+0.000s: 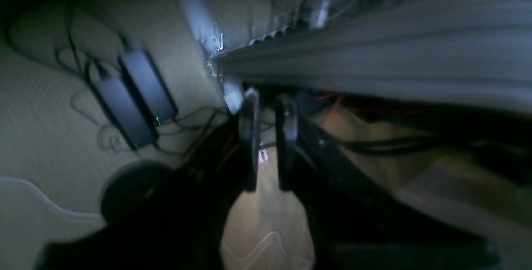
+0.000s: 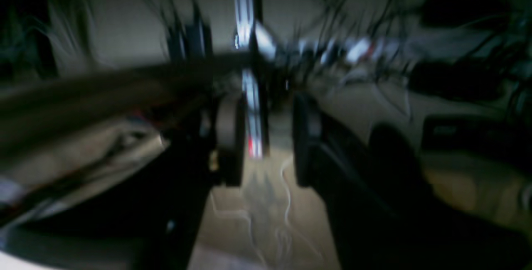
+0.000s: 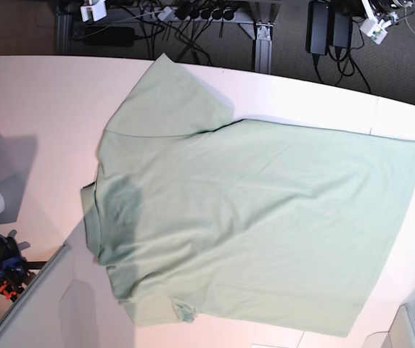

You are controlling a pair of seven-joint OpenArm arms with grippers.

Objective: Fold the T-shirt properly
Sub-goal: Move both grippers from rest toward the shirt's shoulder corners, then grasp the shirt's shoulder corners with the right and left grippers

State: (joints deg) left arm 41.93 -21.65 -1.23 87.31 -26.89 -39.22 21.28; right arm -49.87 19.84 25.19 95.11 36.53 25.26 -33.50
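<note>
Left to right in your base view: white table bare on its left, then the T-shirt spread flat across the middle and right. Collar end points left, hem runs along the right side near the table's edge. 1 sleeve lies toward the far edge, the other toward the near edge. Neither arm touches the shirt.

Your right gripper: jaws apart with a clear gap, nothing between them. It points at floor and cables, view blurred.

Your left gripper: jaws close together, narrow gap, nothing held. You see 2 black power bricks on the floor to its left and the table's edge above it.
</note>
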